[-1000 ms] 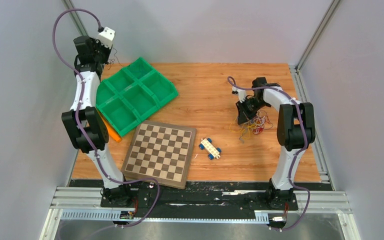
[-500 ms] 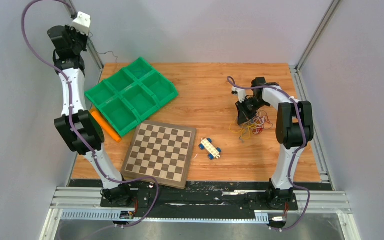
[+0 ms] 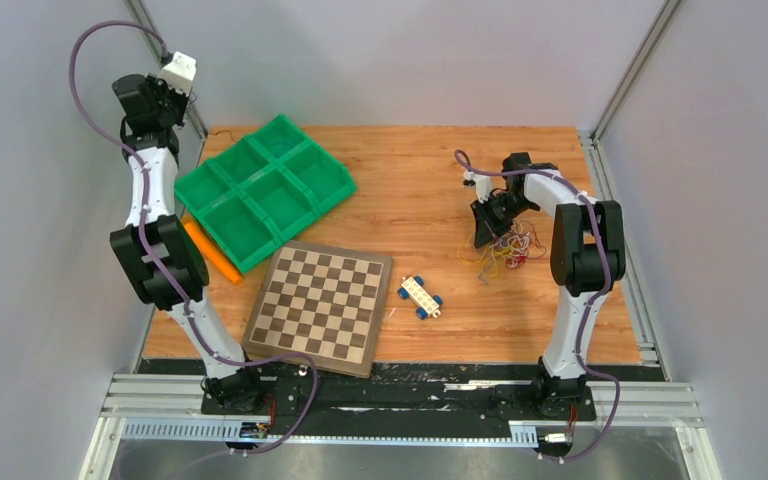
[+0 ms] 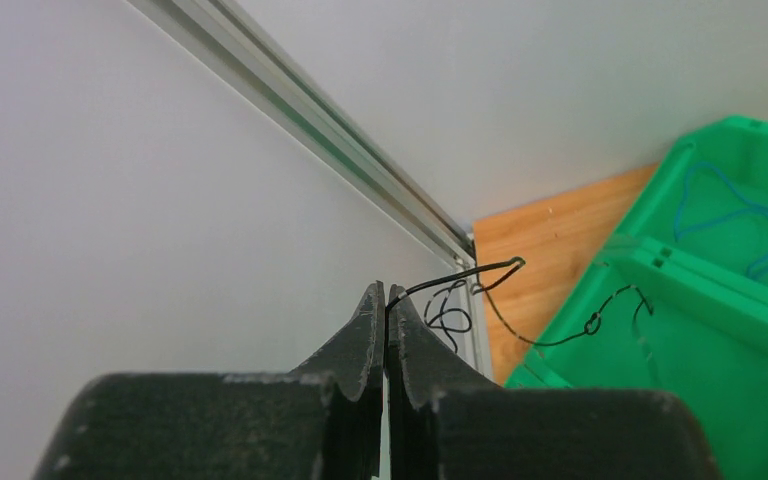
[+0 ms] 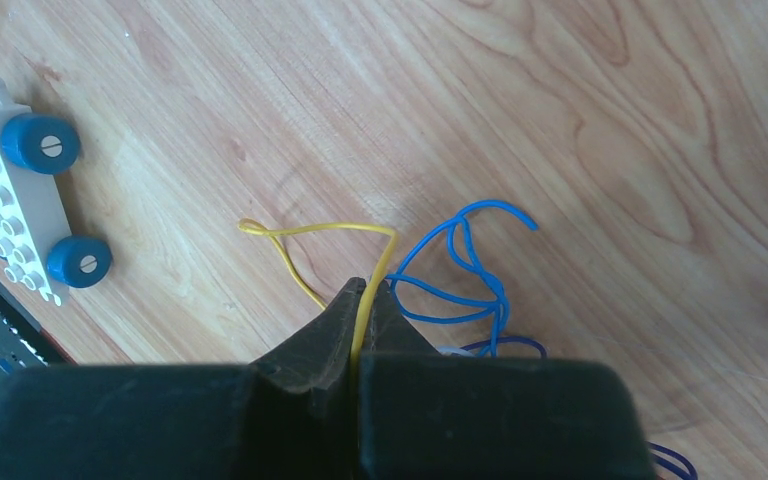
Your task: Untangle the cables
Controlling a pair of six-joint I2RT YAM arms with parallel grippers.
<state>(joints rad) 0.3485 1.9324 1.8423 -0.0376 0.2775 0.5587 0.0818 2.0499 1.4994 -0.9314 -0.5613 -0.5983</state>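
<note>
A tangled clump of thin coloured cables (image 3: 508, 250) lies on the wooden table at the right. My right gripper (image 3: 484, 238) is down at its left edge, shut on a yellow cable (image 5: 332, 231) that loops out in front of the fingers; blue cables (image 5: 465, 270) lie beside it. My left gripper (image 3: 172, 88) is raised high at the far left corner, shut on a thin dark cable (image 4: 460, 275). That cable hangs down toward the green tray (image 4: 700, 300), with a small knot over the tray's rim. A blue cable (image 4: 750, 220) lies in a tray compartment.
A green compartment tray (image 3: 260, 190) sits far left. An orange stick (image 3: 212, 252) lies by its near edge. A chessboard (image 3: 320, 306) is at front centre. A white toy block with blue wheels (image 3: 420, 296) lies beside it. Grey walls and an aluminium post (image 4: 310, 110) are close to the left gripper.
My left arm swung up and left toward the corner with the dark cable, then came back slightly right and lower. The right arm has stayed at the clump.
</note>
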